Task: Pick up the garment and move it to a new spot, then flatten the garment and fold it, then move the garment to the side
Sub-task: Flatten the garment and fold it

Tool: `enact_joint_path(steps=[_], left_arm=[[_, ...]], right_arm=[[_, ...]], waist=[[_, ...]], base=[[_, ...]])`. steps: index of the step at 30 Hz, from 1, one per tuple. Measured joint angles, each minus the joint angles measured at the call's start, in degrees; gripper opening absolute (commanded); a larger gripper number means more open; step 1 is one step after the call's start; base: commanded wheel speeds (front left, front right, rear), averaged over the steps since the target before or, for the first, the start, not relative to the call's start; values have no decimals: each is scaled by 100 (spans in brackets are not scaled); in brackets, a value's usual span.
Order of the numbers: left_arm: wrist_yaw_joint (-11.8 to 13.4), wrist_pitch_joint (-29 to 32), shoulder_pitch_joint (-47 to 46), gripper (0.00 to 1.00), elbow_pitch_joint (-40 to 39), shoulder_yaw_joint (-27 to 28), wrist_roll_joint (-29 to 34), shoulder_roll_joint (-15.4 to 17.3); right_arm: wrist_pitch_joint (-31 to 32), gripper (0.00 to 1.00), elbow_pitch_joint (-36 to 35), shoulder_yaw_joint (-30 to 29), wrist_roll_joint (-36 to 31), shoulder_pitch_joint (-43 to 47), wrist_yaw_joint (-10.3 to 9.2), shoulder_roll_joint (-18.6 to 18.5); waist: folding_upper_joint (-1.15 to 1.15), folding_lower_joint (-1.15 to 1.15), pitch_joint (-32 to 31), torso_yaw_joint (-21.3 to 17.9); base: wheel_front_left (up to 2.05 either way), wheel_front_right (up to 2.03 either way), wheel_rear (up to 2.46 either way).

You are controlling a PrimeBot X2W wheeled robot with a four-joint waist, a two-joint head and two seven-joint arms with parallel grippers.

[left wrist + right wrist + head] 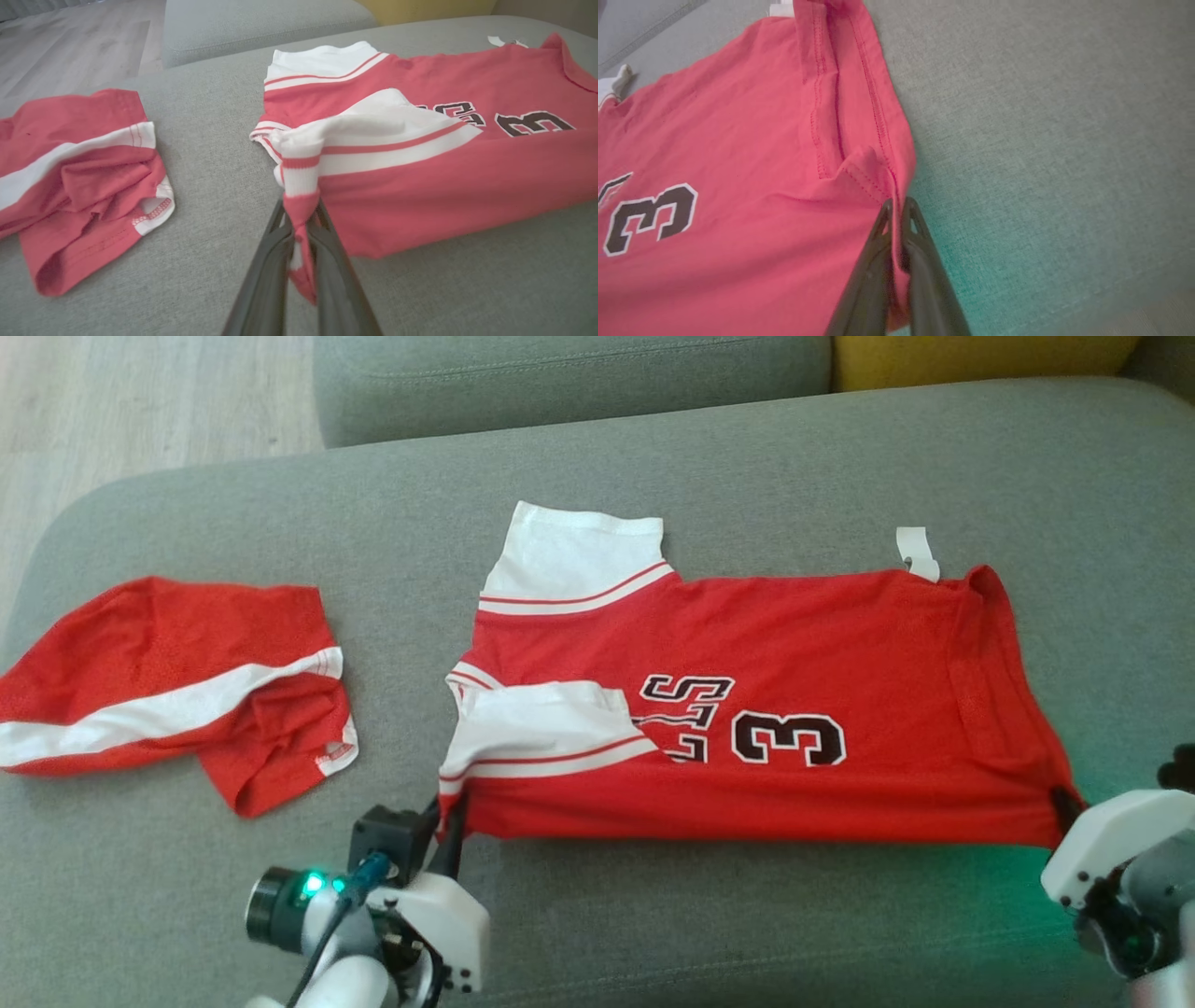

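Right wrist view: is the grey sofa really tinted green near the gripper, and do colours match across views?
Right wrist view: a green-teal glow tints the grey sofa cushion beside the right gripper. Head view: the same glow at lower right; a green lamp shines at lower left. Left wrist view: the red basketball jersey looks washed-out pink.

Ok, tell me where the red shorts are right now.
In the head view the red shorts lie crumpled on the grey cushion at the robot's left, a gap of bare cushion away from the jersey.
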Motion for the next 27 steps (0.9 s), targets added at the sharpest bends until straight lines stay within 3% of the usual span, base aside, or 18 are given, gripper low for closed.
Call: enact_joint_path(steps=[3,4,5,6,12,19,23,27], left_arm=[[1,90,9,0,13,-49,-34,0],[5,97,9,26,22,-47,-34,2],[9,125,9,60,29,-46,-33,3],[37,121,9,100,34,-36,-33,5],[215,-221,-104,100,11,162,-33,22],[145,-475,-1155,100,29,280,34,13],[-135,-300,-2085,100,380,269,111,25],[-749,170,-3168,100,948,231,110,152]], right_arm=[[-8,3,-221,-56,-10,36,0,60],[-48,92,-297,-57,-31,42,0,91],[-100,100,-358,-56,-48,42,0,124],[-157,100,-412,-53,-51,42,0,147],[-848,100,-783,24,-131,31,0,142],[-1762,100,-1073,497,-164,-476,0,100],[-2050,100,-1112,816,-171,-1031,0,93],[-2103,100,-1037,1151,-265,-1639,0,92]], waist=[[0,0,8,-34],[0,0,13,-46],[0,0,18,-59],[0,0,24,-71],[0,0,154,-119],[0,0,518,-214],[0,0,828,-361],[0,1,1205,-562]], base=[[0,0,0],[0,0,0],[0,0,0],[0,0,0],[0,0,0],[0,0,0],[0,0,0],[0,0,0]])
